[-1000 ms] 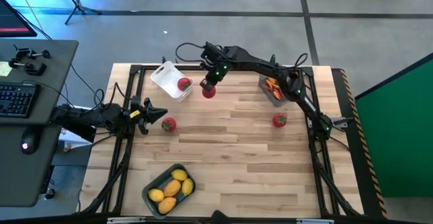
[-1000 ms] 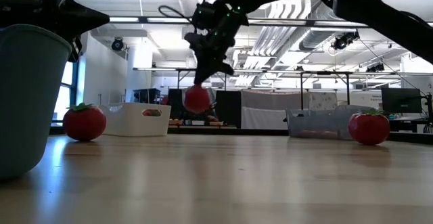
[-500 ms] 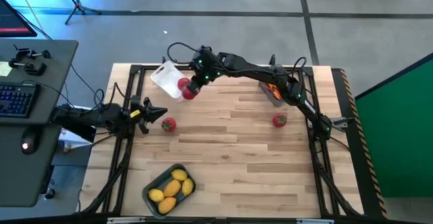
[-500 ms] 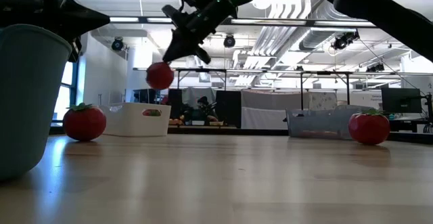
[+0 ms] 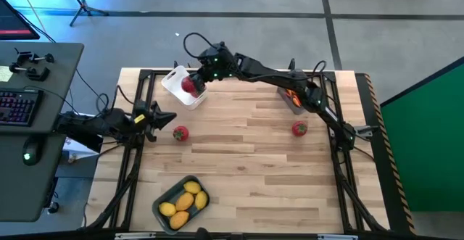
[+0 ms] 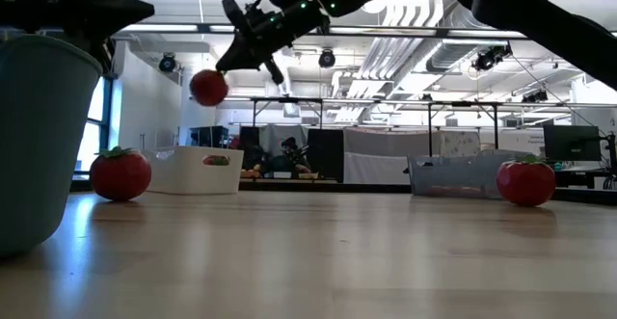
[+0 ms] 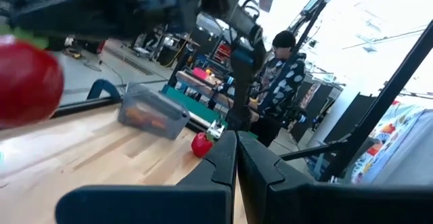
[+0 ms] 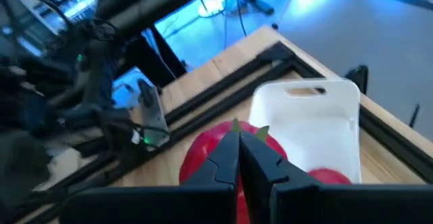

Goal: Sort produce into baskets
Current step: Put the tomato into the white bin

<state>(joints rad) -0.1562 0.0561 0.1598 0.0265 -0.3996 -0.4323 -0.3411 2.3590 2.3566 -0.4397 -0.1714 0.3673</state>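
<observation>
Right tool (image 5: 193,85) carried gripped red fruit (image 5: 190,85) over white basket (image 5: 176,85); left tool (image 5: 164,117) seemingly closed.

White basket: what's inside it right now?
The white basket holds one red fruit, partly hidden by the right gripper, whose jaws hold another red fruit above it.

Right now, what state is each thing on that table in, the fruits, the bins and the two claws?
Right gripper: shut on a red fruit, held in the air above the white bin.
Held red fruit: lifted, off the table.
White bin: holds one red fruit.
Grey-blue bin: holds several yellow fruits.
Dark see-through bin: holds orange pieces.
Two loose red fruits: lying on the table.
Left gripper: shut, empty, at the table's left edge.
</observation>
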